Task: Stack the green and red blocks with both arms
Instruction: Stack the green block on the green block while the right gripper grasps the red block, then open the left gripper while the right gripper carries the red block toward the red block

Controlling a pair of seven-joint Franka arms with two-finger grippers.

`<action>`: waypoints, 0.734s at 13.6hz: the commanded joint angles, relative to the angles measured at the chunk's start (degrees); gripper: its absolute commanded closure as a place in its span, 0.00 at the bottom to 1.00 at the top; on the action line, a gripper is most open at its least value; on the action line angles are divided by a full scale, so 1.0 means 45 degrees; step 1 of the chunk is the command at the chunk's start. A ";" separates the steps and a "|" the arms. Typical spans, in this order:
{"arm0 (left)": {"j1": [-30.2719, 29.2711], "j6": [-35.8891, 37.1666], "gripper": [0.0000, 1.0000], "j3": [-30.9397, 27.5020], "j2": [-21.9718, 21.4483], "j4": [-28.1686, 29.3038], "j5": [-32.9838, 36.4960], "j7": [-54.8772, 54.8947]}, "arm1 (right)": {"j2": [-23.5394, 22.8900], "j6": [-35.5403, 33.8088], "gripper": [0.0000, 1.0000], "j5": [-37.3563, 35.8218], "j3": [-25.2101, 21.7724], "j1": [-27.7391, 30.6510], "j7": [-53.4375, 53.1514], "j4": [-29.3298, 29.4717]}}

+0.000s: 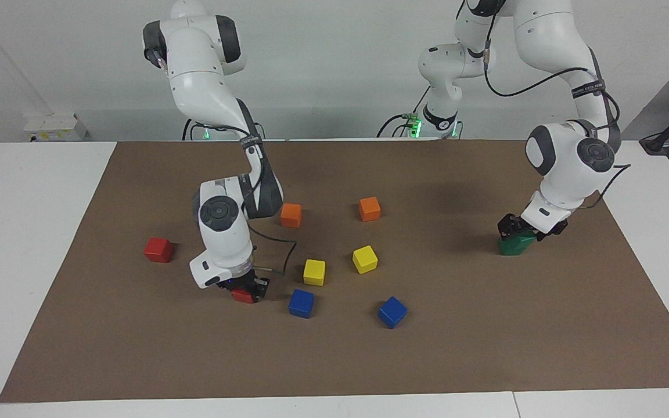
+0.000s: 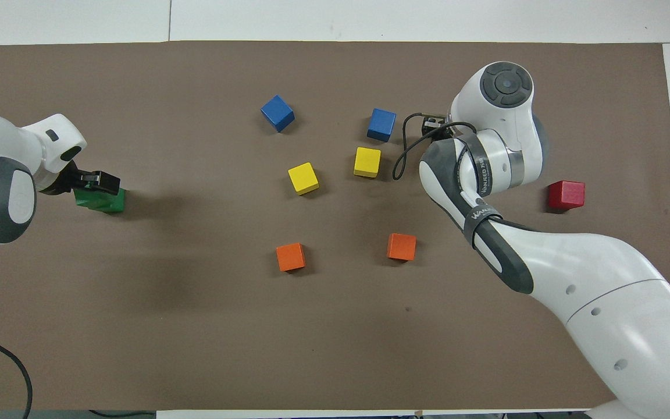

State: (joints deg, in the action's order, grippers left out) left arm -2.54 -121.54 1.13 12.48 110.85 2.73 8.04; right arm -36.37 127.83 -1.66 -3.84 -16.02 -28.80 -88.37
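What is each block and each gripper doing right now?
right gripper: shut on one red block, low at the mat.
held red block: gripped, not stacked yet.
other red block: lying free, toward the right arm's end.
left gripper: at the top of the green blocks.
green blocks: under the left gripper, looking tilted.
orange blocks, yellow blocks, blue blocks: lying free, apart.

Matt brown paper-like mat (image 1: 485,348) over smooth white counter (image 1: 27,232). Cubes look painted, slight sheen: red cube (image 1: 158,249), green cube (image 1: 513,245). Arms: glossy white plastic shells, grey joint caps.
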 commanded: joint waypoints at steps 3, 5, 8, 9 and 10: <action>0.0096 0.3077 0.00 0.0062 -0.1111 -0.1816 -0.0235 -0.0440 | 0.2078 -0.1276 1.00 0.0153 -0.0006 0.1095 0.3032 -0.1390; 0.0095 0.3784 0.00 0.0082 -0.1851 -0.2190 -0.0235 -0.0460 | 0.4205 -0.1238 1.00 0.0153 -0.0006 0.2149 0.4362 -0.3768; 0.0076 0.4837 0.00 0.0121 -0.2868 -0.2074 -0.0255 -0.0733 | 0.5679 -0.1180 1.00 0.0173 0.0014 0.3693 0.5498 -0.5437; 0.0250 0.5112 0.00 0.0024 -0.3122 -0.2035 -0.0255 -0.0752 | 0.5739 -0.1044 1.00 0.0192 0.0014 0.4045 0.5791 -0.5634; 0.0290 0.5405 0.00 -0.0035 -0.3395 -0.1958 -0.0274 -0.0811 | 0.5797 -0.0772 1.00 0.0192 0.0014 0.4261 0.5891 -0.5945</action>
State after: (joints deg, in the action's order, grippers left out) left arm -2.33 -99.77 1.82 -0.11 100.79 2.48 5.55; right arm -12.22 121.46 -1.65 -4.74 1.28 -3.97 -110.29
